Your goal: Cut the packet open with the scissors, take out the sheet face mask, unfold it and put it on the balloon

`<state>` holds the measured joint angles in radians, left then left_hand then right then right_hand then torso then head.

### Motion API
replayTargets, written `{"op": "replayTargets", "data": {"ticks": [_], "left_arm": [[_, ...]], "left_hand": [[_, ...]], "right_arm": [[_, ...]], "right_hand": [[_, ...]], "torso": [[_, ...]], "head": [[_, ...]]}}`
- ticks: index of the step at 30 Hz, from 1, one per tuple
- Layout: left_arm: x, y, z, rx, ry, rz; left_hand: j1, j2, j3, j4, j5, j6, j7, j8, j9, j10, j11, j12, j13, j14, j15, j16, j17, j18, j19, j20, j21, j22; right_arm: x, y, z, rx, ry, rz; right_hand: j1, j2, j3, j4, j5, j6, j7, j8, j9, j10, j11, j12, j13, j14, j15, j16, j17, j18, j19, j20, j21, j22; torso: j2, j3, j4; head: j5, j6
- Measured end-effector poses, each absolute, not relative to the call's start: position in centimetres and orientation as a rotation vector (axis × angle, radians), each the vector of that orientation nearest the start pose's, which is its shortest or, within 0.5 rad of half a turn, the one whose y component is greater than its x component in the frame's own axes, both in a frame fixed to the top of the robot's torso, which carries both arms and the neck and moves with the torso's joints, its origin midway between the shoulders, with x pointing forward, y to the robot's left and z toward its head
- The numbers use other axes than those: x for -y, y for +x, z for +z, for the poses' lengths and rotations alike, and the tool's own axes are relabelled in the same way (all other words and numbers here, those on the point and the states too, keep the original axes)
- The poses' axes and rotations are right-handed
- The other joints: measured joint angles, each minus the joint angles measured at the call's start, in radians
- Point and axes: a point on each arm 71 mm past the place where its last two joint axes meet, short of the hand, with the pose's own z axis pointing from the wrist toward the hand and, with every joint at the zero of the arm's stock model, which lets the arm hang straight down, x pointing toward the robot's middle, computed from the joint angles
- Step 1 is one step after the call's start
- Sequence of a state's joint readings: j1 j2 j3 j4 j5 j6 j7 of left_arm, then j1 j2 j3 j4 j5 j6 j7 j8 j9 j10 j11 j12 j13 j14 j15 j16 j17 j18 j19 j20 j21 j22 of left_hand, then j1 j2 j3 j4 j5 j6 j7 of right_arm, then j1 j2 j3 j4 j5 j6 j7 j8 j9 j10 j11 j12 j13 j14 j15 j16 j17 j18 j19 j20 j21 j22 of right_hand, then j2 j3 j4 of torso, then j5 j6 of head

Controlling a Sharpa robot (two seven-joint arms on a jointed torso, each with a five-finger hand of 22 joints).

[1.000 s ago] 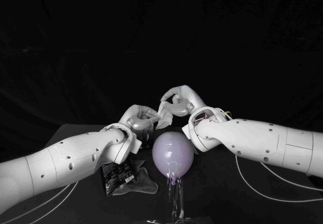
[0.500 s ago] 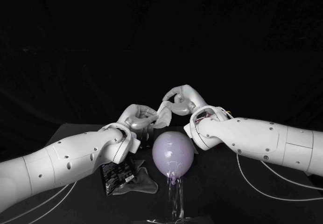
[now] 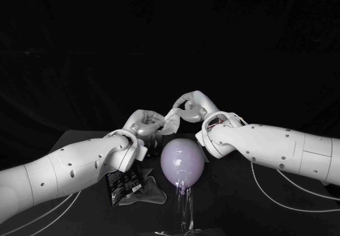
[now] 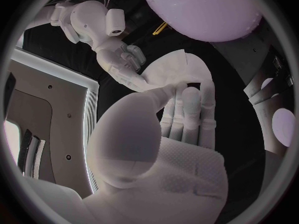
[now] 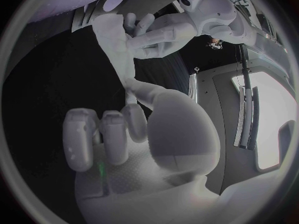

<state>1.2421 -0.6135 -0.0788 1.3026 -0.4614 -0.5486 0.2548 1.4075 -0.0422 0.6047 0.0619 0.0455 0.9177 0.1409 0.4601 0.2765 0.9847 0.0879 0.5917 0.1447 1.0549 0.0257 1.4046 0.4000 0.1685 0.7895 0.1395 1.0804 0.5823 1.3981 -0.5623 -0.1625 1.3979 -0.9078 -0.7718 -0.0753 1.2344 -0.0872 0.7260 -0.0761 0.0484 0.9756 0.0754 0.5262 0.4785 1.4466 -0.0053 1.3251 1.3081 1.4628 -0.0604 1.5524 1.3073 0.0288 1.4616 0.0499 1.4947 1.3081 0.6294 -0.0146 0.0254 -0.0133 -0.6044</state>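
The sheet face mask point(image 3: 170, 122) hangs in the air above the balloon point(image 3: 182, 162), stretched as a pale, partly folded strip between the two hands and well clear of the bench point(image 3: 234, 196). The left hand point(image 3: 145, 122) pinches one end of it between thumb and fingers point(image 4: 187, 102), the rest of the hand curled in close behind the grip. The right hand point(image 3: 192, 105), raised a little higher and farther back, pinches the other end between its thumb and fingers point(image 4: 127, 74), with its other fingers point(image 5: 102, 132) bent loosely and holding nothing. In the left wrist view the mask point(image 4: 177, 69) fans out as a white sheet between the two grips, with the balloon point(image 4: 199, 10) just beyond it. The balloon is pale lilac and stands upright on a clear stem point(image 3: 185, 211) between the two forearms. The dark packet point(image 3: 122, 184) lies on the bench under the left forearm, beside a crumpled grey sheet point(image 3: 150, 192) near the foot of the balloon.
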Motion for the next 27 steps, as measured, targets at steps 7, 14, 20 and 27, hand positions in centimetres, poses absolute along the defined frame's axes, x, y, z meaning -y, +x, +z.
{"op": "replayTargets", "data": {"ticks": [7, 14, 20, 27], "left_arm": [[-16.32, 53.18, -17.8, -1.44, -0.698, -1.176], [-16.63, 53.25, -17.81, -1.438, -0.704, -1.17], [-16.94, 53.32, -17.8, -1.438, -0.708, -1.162], [-17.02, 53.34, -17.84, -1.442, -0.71, -1.158]], "left_hand": [[-0.01, -0.005, 0.019, -0.005, 0.0, 0.001, 0.001, 0.007, 0.0, 0.009, -0.003, 0.0, 0.0, 0.053, 0.001, 0.027, 0.093, 0.0, 0.0, 0.0, 0.014, 0.008], [-0.029, -0.013, 0.036, -0.008, 0.001, 0.003, -0.001, 0.012, 0.0, 0.016, -0.009, 0.0, 0.0, 0.087, -0.002, 0.051, 0.161, 0.0, 0.0, 0.0, 0.025, 0.015], [-0.041, -0.025, 0.039, -0.011, 0.001, 0.008, -0.003, 0.022, 0.001, 0.024, -0.009, 0.0, 0.0, 0.104, -0.004, 0.059, 0.191, 0.0, 0.0, 0.0, 0.03, 0.018], [-0.046, -0.028, 0.04, -0.01, 0.001, 0.008, -0.003, 0.022, 0.002, 0.025, -0.011, 0.0, 0.0, 0.105, -0.006, 0.063, 0.203, -0.001, 0.0, 0.0, 0.034, 0.019]], "right_arm": [[11.97, 52.58, -11.91, -1.366, 0.345, 0.885], [12.29, 52.75, -12.05, -1.379, 0.342, 0.872], [12.65, 52.87, -12.16, -1.385, 0.341, 0.86], [12.67, 52.9, -12.19, -1.389, 0.335, 0.854]], "right_hand": [[0.0, 0.0, 0.0, 0.0, 0.0, 0.002, -0.002, -0.001, 0.0, 0.0, 0.0, -0.002, 0.0, 0.0, 0.0, -0.001, 0.0, 0.0, -0.001, -0.001, 0.0, 0.0], [0.0, 0.0, 0.0, 0.0, -0.001, 0.002, -0.002, -0.003, 0.0, 0.0, 0.0, -0.002, 0.0, 0.0, 0.0, -0.002, 0.0, 0.0, -0.001, -0.001, 0.0, 0.0], [-0.003, -0.003, 0.0, 0.0, -0.002, 0.002, -0.002, 0.0, 0.0, 0.0, 0.0, -0.002, -0.001, 0.0, 0.0, 0.003, 0.001, 0.0, -0.003, 0.0, 0.0, -0.001], [-0.003, -0.003, 0.0, 0.0, -0.003, 0.003, 0.0, 0.0, -0.001, 0.0, 0.0, -0.002, 0.0, 0.0, 0.0, 0.003, 0.001, 0.0, 0.001, -0.003, 0.001, 0.0]], "torso": [[0.0, 0.0005, -0.0003], [-0.001, 0.0005, -0.0002], [0.0, 0.0, 0.0002], [0.0, 0.0001, 0.0005]], "head": [[0.002, 0.0], [0.001, 0.0], [0.0, 0.0], [0.001, -0.004]]}}
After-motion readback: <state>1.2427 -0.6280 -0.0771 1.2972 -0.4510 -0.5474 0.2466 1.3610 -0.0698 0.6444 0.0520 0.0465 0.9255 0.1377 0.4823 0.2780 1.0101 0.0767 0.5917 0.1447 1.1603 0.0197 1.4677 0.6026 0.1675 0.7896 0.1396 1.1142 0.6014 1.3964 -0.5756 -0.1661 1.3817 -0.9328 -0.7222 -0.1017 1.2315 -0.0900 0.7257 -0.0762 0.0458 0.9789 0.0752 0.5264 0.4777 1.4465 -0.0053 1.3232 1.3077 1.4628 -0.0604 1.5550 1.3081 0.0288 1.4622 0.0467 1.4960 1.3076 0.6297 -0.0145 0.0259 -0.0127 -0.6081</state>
